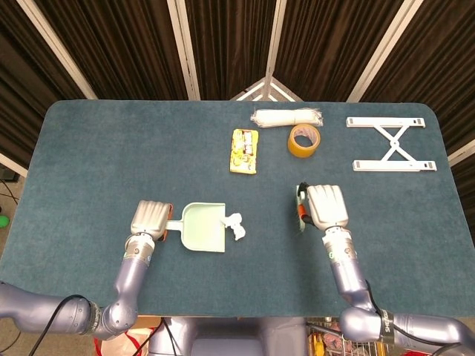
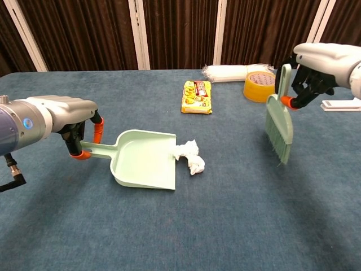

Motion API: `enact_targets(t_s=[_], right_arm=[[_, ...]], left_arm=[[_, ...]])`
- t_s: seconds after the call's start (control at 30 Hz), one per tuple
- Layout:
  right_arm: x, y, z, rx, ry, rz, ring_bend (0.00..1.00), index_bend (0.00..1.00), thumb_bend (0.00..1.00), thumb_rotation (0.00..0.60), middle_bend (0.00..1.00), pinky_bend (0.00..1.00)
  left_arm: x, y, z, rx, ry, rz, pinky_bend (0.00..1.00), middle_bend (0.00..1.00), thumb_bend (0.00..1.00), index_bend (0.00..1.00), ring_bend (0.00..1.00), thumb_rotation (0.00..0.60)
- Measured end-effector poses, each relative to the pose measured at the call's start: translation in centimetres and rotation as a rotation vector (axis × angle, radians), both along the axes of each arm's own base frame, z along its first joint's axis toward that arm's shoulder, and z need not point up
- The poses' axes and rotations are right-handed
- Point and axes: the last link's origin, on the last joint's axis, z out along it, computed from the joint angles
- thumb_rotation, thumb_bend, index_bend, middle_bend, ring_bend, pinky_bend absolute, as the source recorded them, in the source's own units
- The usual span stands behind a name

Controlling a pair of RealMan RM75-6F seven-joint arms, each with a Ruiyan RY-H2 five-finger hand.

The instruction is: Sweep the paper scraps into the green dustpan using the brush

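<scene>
Scraps of white paper (image 2: 190,157) lay crumpled at the open mouth of the green dustpan (image 2: 144,164), touching its front lip, near the middle of the table (image 1: 89,163) toward its near edge. My left hand (image 2: 70,121) gripped the dustpan's handle, fingers wrapped around it, with the pan flat on the blue surface. My right hand (image 2: 324,65) held the brush (image 2: 280,121) by its handle, bristles hanging down and clear of the table, well apart from the scraps on their right side. From the head view the brush (image 1: 301,209) showed only as a thin sliver beside my right hand (image 1: 326,206).

Along the far edge sat a yellow snack packet (image 1: 244,150), a roll of tape (image 1: 304,140), a bundle of white plastic (image 1: 286,117) just behind the tape, and a white folding frame (image 1: 392,143) near the far right corner.
</scene>
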Motion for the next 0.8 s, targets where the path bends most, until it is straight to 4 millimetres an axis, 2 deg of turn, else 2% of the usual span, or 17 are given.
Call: enact_targets(t_s=[0.23,0.57,0.8], right_arm=[[0.1,1.2,0.3,0.02,-0.002,-0.008,0.92,0.89,0.61,0.6,0.86,0.78],[1.9,2.7,-1.5,0.074,-0.028,0.019,0.92,0.9,0.63,0.6,0.86,0.78],[2.8,3.0,-3.0,0.095,-0.039,0.022,0.92,0.9,0.63,0.6,0.86,0.78]], left_arm=[[0.1,-0.1,-0.3,-0.009,-0.006,0.005,1.0,1.0,0.59,0.63,1.0,0.6],[0.3,0.0,-0.3,-0.014,-0.007,0.006,1.0,1.0,0.59,0.63,1.0,0.6],[0.6,0.0,-0.5,-0.02,-0.003,0.001,1.0,1.0,0.6,0.63,1.0,0.6]])
